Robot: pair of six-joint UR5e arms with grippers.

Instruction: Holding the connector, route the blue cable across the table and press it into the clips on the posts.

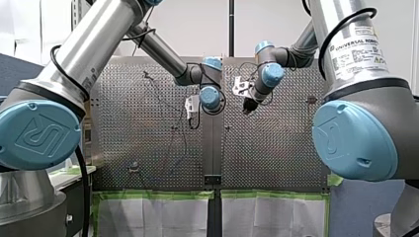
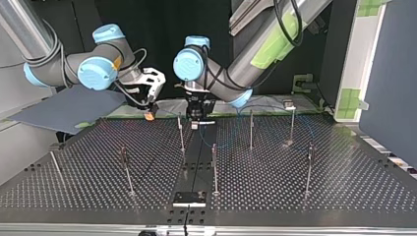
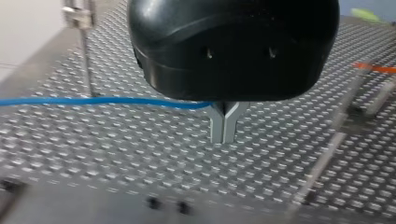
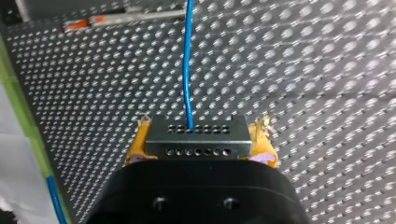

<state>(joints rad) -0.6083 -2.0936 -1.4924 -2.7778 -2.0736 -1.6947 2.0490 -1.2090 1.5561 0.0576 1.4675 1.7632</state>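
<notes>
The connector (image 4: 196, 140), a grey block with rows of small holes, was held crosswise between the yellow pads (image 4: 136, 144) of my right gripper (image 4: 198, 142), clamped from both sides. The blue cable (image 4: 187, 60) was seen leaving its upper face and running straight ahead over the perforated table (image 4: 303, 93). In the left wrist view the cable was traced in from the side, above the table, to the metal fingers (image 3: 217, 126) of my left gripper (image 3: 224, 133). The fingertips were pressed together, but whether the cable was pinched there could not be told. In the top view both grippers were found near the table's far edge, close but apart, with thin upright posts (image 2: 251, 130) standing nearer the camera — several, spread across the board.
</notes>
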